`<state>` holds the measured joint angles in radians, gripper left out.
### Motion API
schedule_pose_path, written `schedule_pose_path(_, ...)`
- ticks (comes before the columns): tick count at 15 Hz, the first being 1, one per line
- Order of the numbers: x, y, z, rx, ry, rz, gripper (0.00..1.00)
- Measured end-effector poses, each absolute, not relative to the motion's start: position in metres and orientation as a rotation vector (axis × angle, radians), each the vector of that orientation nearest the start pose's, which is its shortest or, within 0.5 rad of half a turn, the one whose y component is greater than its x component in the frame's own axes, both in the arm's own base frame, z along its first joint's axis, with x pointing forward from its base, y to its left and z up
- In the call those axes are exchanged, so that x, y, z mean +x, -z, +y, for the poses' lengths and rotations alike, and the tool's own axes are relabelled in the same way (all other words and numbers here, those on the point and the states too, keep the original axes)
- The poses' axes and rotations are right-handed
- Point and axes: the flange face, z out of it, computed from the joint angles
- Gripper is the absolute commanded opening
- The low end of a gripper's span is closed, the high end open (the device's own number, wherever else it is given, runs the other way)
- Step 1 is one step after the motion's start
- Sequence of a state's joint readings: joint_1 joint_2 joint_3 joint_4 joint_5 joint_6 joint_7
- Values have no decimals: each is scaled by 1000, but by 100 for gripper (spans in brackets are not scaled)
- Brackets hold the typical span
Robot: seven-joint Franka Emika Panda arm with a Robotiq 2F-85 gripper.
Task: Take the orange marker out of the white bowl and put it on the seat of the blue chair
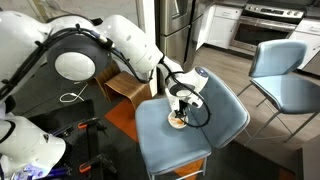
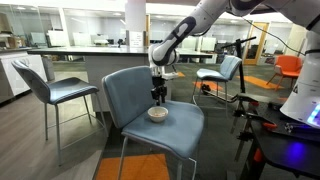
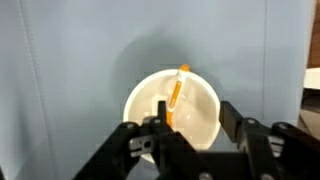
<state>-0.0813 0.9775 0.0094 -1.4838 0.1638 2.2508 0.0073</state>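
Large grey-blue padded chair (image 2: 128, 92) sits mid-frame in both exterior views, with a broad seat and a curved backrest. A white Franka arm (image 1: 120, 45) comes in from the upper left of an exterior view and bends down over the seat. Its dark two-finger hand (image 2: 157, 97) points straight down and hovers just above the small round white bowl (image 2: 157, 114); I see no contact with it.

The bowl stands on the chair seat itself, near the middle of the cushion, with bare fabric all round.

In the wrist view the fingers rise from the bottom edge, spread fairly wide, with nothing gripped between them. The slim orange marker (image 3: 176, 92) lies inside the bowl, tilted. One end is propped on the rim toward the top of the frame and the other is down on the bowl floor. It sits closer to the frame-left finger than to the middle of the gap.

Step, as I judge it: pre-grasp, lined up over the bowl, marker not yet picked.

Next move probably calls for:
- a small sideways nudge to centre the marker in the gap
- a straight descent into the bowl without pressing on the rim
- closing across the thin shaft
- lifting clear of the rim
- a short carry to bare seat beside the bowl

The bowl looks light and could slide or tip if a finger catches it.
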Motion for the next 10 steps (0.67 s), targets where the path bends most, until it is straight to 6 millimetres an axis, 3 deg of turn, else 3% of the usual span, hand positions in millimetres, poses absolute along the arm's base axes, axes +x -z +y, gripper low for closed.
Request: schedule_pose_path(10,686,-17,-45,-2933,-433,301,60)
